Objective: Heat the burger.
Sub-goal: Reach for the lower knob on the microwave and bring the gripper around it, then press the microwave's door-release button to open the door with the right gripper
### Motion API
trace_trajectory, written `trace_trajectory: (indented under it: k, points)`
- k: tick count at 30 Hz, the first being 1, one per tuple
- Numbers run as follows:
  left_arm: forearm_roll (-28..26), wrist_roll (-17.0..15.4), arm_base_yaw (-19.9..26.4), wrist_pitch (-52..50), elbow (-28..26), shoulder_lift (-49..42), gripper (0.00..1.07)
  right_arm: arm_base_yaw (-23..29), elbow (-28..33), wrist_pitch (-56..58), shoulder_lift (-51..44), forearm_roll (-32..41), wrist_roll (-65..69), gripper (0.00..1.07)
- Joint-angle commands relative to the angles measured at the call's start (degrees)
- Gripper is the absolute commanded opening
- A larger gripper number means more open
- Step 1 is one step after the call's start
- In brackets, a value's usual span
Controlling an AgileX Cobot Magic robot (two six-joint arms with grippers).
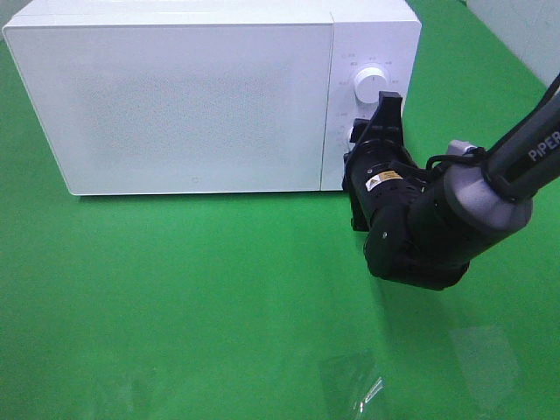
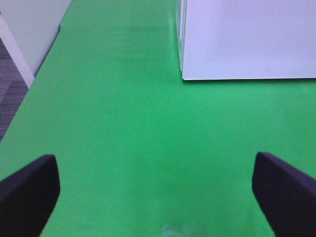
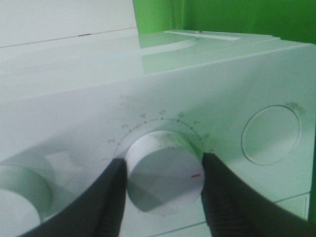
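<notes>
The right end effector (image 3: pixel 164 167) is closed on the lower dial (image 3: pixel 159 185) of the microwave (image 1: pixel 192 96). Its two dark fingers (image 3: pixel 111 197) press against opposite sides of the white dial, which fills the gap between them. A small red mark sits near the dial's edge, close to one finger, and faint numerals run in an arc on the panel around it.

In the right wrist view, part of a second dial (image 3: pixel 17 197) shows on one side of the gripped one, and a flush round button (image 3: pixel 270 135) on the other. From the high camera, the black wrist and grey arm reach in from the right to the control panel, just below the upper dial (image 1: pixel 371 85).

The left end effector (image 2: pixel 157 195) stands wide open and holds nothing. Only its two dark fingertips (image 2: pixel 29 190) show, at the edges of its own view, with bare green desk (image 1: pixel 175 306) between them. It is well apart from the microwave, whose near corner lies ahead of it.

The microwave stands at the back of the desk with its white door shut. A crinkled clear scrap (image 1: pixel 363 389) lies on the green surface near the front edge.

The burger appears in no view — where it is cannot be told.
</notes>
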Motion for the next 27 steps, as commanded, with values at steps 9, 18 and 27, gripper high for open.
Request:
trace_trajectory:
  k: [9,18,27]
  points:
    - [-0.34,0.11,0.06,-0.34,0.11,-1.09,0.98,-0.92,1.49,2.41,-1.49,0.52,-7.51,0.81]
    - [-0.34,0.11,0.06,-0.34,0.11,-1.09,0.98,-0.86,7.73,5.90,-8.71,-5.10,-17.59,0.75]
    - [-0.34,0.11,0.06,-0.34,0.11,-1.09,0.98,-0.86,12.15,9.80,-14.21,-7.39,-30.42,0.75]
